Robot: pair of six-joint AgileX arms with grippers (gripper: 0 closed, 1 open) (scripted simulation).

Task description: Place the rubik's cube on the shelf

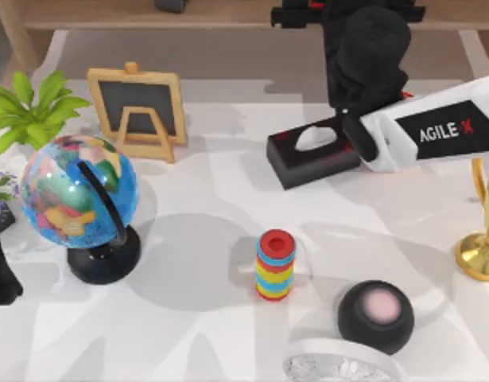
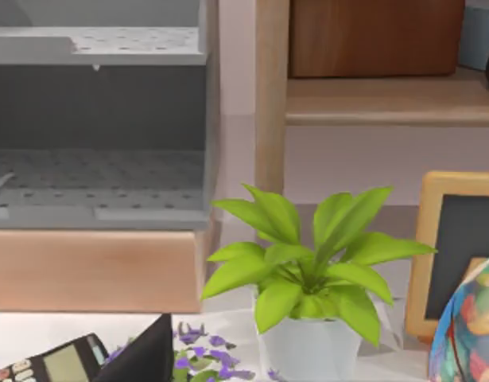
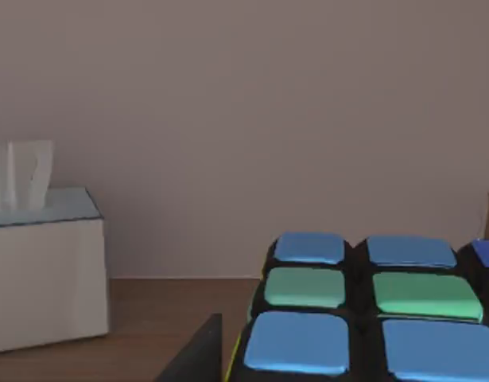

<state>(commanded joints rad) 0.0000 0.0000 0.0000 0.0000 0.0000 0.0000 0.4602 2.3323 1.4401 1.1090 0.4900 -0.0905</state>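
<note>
At 12 o'clock, right arm (image 1: 435,131) reaches over shelf (image 1: 228,14).
Rubik's cube (image 3: 363,318), blue/green tiles, black grid, sits on shelf boards w/ room beside white box (image 3: 41,270); gripper state: can't tell.

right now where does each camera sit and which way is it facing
Top view: above the table, looking down on the globe, black tissue box and shelf; the right arm reaches toward the shelf.
Left wrist view: low at the table's left, facing the plant and the shelf post.
Right wrist view: at shelf level, facing the back wall, the cube close up, a white tissue box beside.
Shared: top and left wrist views both show the plant.
</note>
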